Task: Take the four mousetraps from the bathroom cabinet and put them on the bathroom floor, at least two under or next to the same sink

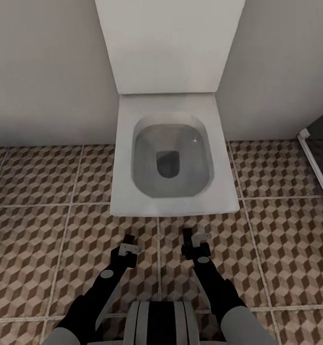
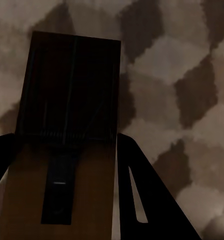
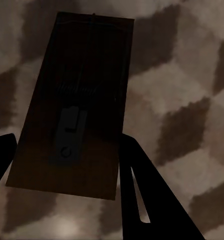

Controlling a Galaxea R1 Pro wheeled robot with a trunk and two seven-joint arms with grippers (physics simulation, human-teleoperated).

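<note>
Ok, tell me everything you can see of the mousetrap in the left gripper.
The mousetrap is a flat rectangular wooden board, brown and mostly in shadow. Dark wire runs lengthwise over its far half, a coiled spring crosses the middle, and a dark catch plate sits on the near half. It sits between the fingers of the left gripper, apparently clamped at its near end and held above the bathroom floor. In the head view it shows as a small dark tab beyond the gripper, pointing toward the toilet.
</note>
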